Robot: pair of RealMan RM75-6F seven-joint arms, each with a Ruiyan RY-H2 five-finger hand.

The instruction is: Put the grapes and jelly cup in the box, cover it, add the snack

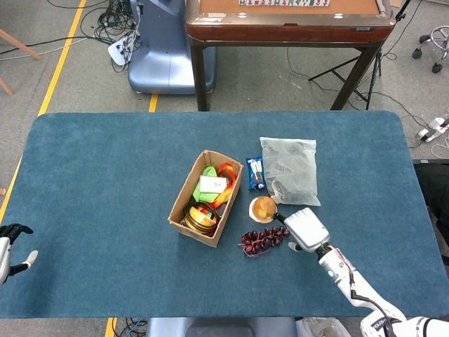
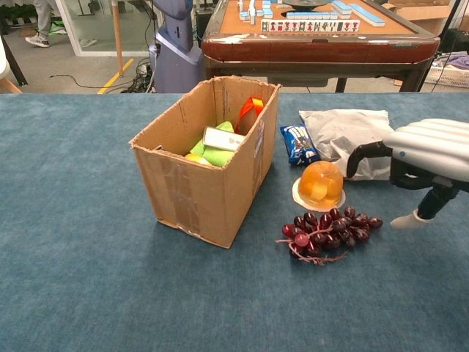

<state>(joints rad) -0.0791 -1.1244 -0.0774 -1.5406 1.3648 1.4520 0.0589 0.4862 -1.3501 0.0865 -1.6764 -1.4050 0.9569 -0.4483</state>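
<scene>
A dark red bunch of grapes (image 1: 264,239) (image 2: 328,230) lies on the blue table right of the open cardboard box (image 1: 205,198) (image 2: 207,158). The orange jelly cup (image 1: 263,208) (image 2: 320,183) stands just behind the grapes. A blue snack packet (image 1: 255,173) (image 2: 297,143) lies behind it, beside the box. My right hand (image 1: 304,228) (image 2: 420,160) hovers open just right of the grapes and jelly cup, touching neither. Only a bit of my left hand (image 1: 8,246) shows at the far left table edge, fingers apart, holding nothing.
A grey plastic bag (image 1: 289,170) (image 2: 359,141) lies behind my right hand. The box holds green, orange and yellow items with a white card. Beyond the table stand a brown mahjong table (image 1: 287,21) and a blue machine base (image 1: 161,49).
</scene>
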